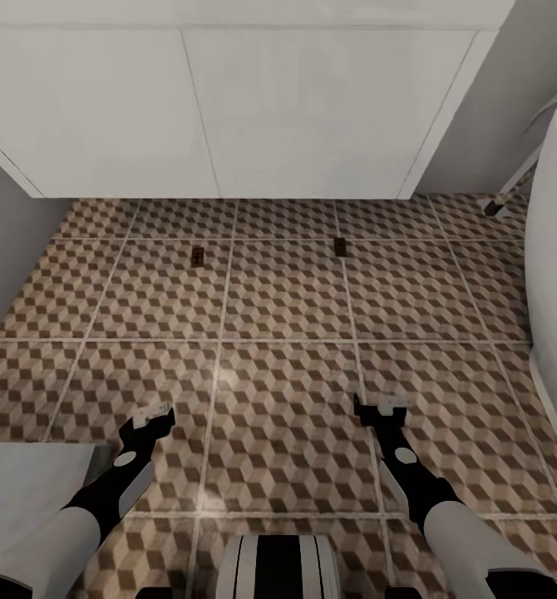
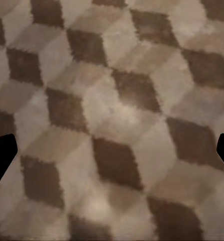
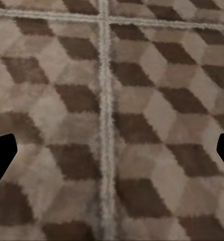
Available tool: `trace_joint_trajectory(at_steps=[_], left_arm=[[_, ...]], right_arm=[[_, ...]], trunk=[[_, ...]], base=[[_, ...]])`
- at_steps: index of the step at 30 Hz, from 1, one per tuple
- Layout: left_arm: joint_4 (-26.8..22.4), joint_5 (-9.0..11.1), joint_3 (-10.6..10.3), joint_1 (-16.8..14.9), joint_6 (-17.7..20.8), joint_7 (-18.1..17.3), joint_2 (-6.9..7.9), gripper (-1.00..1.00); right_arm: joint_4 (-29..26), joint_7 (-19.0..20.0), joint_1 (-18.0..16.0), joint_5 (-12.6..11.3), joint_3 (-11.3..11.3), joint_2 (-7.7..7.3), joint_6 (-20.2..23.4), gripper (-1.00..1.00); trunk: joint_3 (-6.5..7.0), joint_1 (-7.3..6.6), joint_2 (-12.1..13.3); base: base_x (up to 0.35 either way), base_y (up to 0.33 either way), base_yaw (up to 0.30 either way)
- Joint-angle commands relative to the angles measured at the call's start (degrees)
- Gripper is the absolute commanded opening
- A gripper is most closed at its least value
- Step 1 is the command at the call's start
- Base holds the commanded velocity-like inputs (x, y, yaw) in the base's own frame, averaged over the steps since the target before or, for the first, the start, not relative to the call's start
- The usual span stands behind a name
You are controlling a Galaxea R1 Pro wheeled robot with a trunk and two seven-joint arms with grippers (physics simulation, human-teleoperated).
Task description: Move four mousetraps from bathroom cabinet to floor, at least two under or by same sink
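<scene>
Two small flat tan-brown mousetraps lie on the cube-patterned brown, beige and white tiled floor (image 1: pixel 278 374), one (image 1: pixel 198 255) left, one (image 1: pixel 340 246) right, near the white vanity unit (image 1: pixel 229 108). Left gripper (image 1: pixel 150 416) and right gripper (image 1: pixel 382 409) hover low, spread wide, both empty.

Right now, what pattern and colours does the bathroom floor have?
The bathroom floor has a brown, beige and white cube pattern with pale grout lines, clearest in the head view.

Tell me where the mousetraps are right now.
In the head view, two mousetraps lie on the tiled bathroom floor just in front of the white vanity unit: one toward the left, the other toward the right, well apart.
</scene>
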Motion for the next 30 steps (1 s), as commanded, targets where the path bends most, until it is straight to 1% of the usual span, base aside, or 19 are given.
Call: trace_joint_trajectory(at_steps=[1, 22, 30], left_arm=[[0.0, 0.4, -0.5, 0.0, -0.2, 0.4, 0.07, 1.00], [-0.1, 0.4, -0.5, -0.1, -0.3, 0.0, 0.11, 1.00], [-0.1, 0.7, 0.0, -0.1, -0.3, -0.3, 0.26, 1.00]], right_arm=[[0.0, -0.3, 0.0, 0.3, 0.0, 0.00, -0.1, 1.00], [0.0, -0.3, 0.0, 0.6, 0.1, 0.00, -0.2, 1.00], [0.0, -0.3, 0.0, 0.5, 0.0, 0.00, -0.2, 1.00]], trunk=[[-0.03, -0.02, 0.0], [-0.03, -0.02, 0.0], [-0.03, -0.02, 0.0]], base=[[-0.078, 0.000, 0.000], [-0.014, 0.000, 0.000], [0.000, 0.000, 0.000]])
